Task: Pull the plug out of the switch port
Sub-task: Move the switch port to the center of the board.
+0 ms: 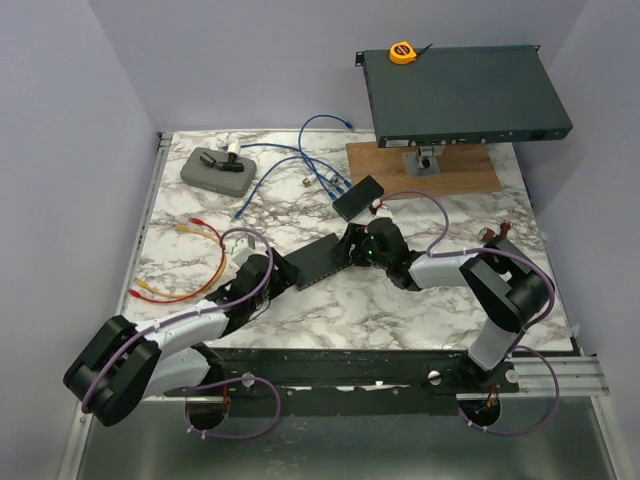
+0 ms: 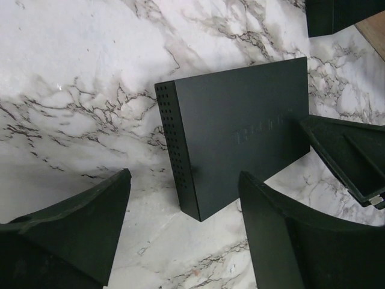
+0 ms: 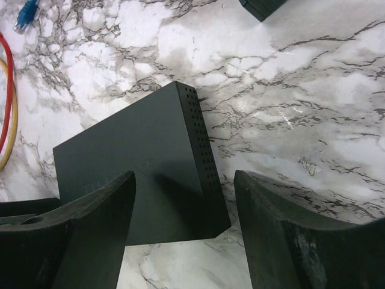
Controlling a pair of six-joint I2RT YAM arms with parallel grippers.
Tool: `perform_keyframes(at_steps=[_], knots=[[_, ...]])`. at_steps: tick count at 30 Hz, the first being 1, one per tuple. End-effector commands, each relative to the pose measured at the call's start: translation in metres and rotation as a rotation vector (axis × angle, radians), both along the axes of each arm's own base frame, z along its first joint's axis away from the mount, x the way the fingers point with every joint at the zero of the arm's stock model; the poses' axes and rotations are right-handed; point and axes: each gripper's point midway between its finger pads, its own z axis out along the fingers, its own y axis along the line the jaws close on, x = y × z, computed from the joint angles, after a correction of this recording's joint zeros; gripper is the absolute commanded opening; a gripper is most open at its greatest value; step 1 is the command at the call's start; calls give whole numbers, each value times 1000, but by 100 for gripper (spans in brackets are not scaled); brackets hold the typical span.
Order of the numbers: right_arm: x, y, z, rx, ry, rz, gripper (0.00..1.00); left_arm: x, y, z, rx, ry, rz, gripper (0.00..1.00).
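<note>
Small black switch point(image 1: 318, 262) flat on the marble desk point(image 1: 350, 310), about mid-desk; ports not discernible. At its left end, left claw point(image 1: 275, 272), jaws spread wide astride the vented corner, gripping nothing. At its right end, right claw point(image 1: 347, 250), likewise spread wide, the other vented end showing between the fingers, no grip evident. Just behind the switch, a second black box point(image 1: 358, 197). Further behind, blue cables point(image 1: 300, 165), a grey case point(image 1: 215, 168), and a rack unit point(image 1: 460, 95) over a wooden board point(image 1: 465, 172), yellow tape measure point(image 1: 402, 52) on top. Left of the switch, red and yellow cables point(image 1: 190, 265).
</note>
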Motion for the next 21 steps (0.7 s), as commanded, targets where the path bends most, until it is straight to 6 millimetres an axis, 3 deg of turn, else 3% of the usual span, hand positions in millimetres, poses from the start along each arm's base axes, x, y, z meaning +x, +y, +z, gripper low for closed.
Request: perform_keyframes(at_steps=[1, 10, 21], knots=[[-2, 4, -6, 7, 0, 37, 67, 3, -20, 5, -31, -2, -74, 66], [-23, -15, -17, 4, 34, 17, 36, 9, -52, 0, -20, 24, -211, 45], [-37, -72, -28, 13, 121, -131, 32, 17, -130, 7, -14, -10, -394, 37]])
